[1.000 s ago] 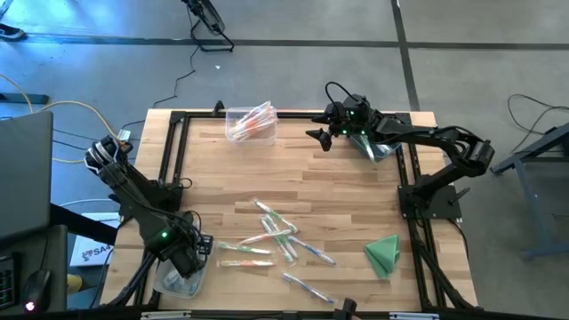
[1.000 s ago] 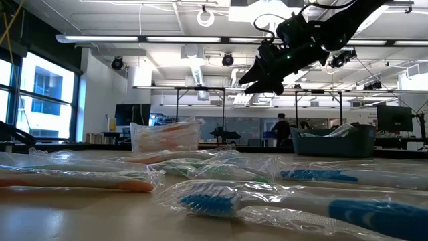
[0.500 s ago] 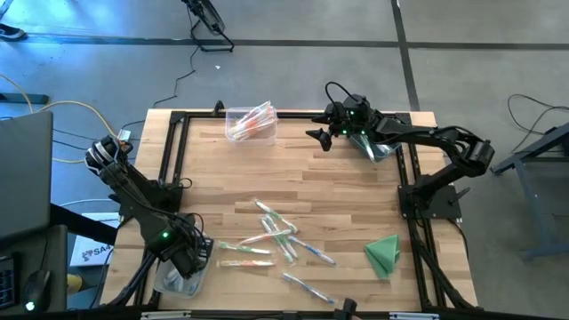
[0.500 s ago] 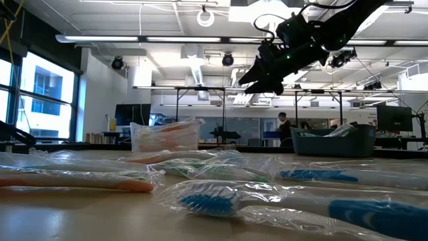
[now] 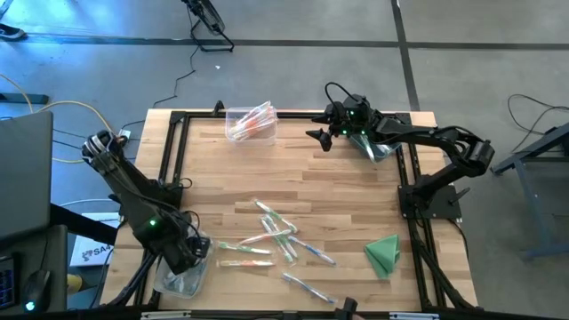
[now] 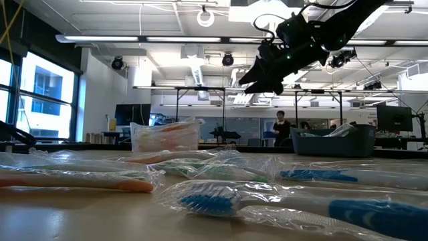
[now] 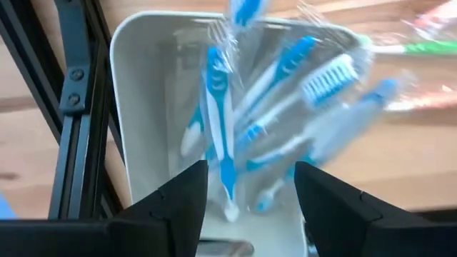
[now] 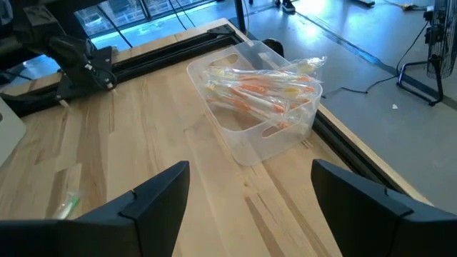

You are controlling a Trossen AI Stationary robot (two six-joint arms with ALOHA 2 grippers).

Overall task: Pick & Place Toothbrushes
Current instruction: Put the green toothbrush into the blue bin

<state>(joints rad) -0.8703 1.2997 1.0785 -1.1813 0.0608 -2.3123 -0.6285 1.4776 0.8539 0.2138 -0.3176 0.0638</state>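
Several wrapped toothbrushes (image 5: 276, 233) lie loose on the wooden table's near middle, and the low view shows them close up (image 6: 207, 201). My left gripper (image 5: 184, 254) points down, open, over a clear bin (image 5: 176, 279) at the near left corner. In the left wrist view this bin (image 7: 143, 107) holds several blue toothbrushes (image 7: 285, 121) in wrappers, and they lie in a heap; my fingers (image 7: 182, 203) are above them and apart from them. My right gripper (image 5: 313, 135) hangs open in the air at the far side (image 6: 251, 82), holding nothing.
A clear bin of orange toothbrushes (image 5: 251, 122) stands at the far edge (image 8: 260, 96). Another bin (image 5: 378, 147) sits under my right arm. A folded green cloth (image 5: 384, 253) lies near right. Black frame rails (image 5: 173, 160) edge the table. A person (image 6: 281, 127) stands far behind.
My left arm has risen a little above the near-left bin. My right arm has kept still, and the toothbrushes on the table have stayed where they were.
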